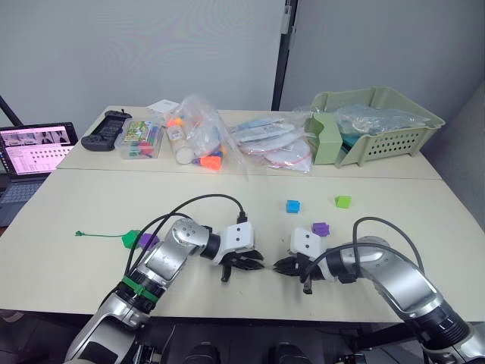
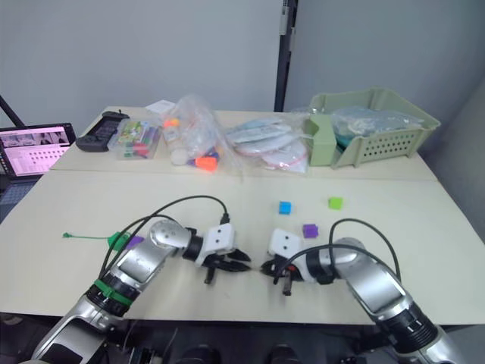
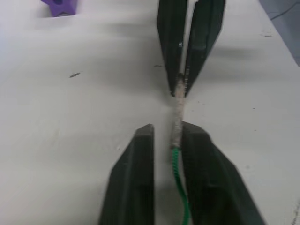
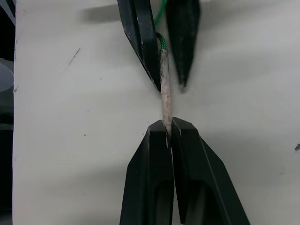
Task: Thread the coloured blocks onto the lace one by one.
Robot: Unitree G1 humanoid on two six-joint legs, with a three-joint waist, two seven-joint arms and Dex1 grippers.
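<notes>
Near the 6 o'clock edge of the pale worktop (image 1: 91,205) the two pincers meet tip to tip. The right pincer (image 4: 169,127) is closed tight on the far end of the lace's stiff pale tip (image 4: 164,84), its two black fingers pressed together with the tip caught between them. The left pincer (image 3: 172,133) stands a little apart; the pale tip and the start of the green cord (image 3: 179,187) run through the gap, lying against one finger (image 3: 206,168), and whether that pincer has any real grip on it cannot be told. From there the lace (image 1: 97,234) shows again as a thin green line toward 9 o'clock of the left arm, ending well out on the worktop. Beside that arm lie a darker green block (image 1: 130,240) and a purple block (image 1: 147,241), touching or nearly so. At about 12 o'clock of the right pincer sits a second purple block (image 1: 320,228), with a blue block (image 1: 292,205) beyond it and a light green block (image 1: 342,201) toward 1 o'clock. At the far edge stand a pale green basket (image 1: 402,129) and bagged toys (image 1: 198,140).
</notes>
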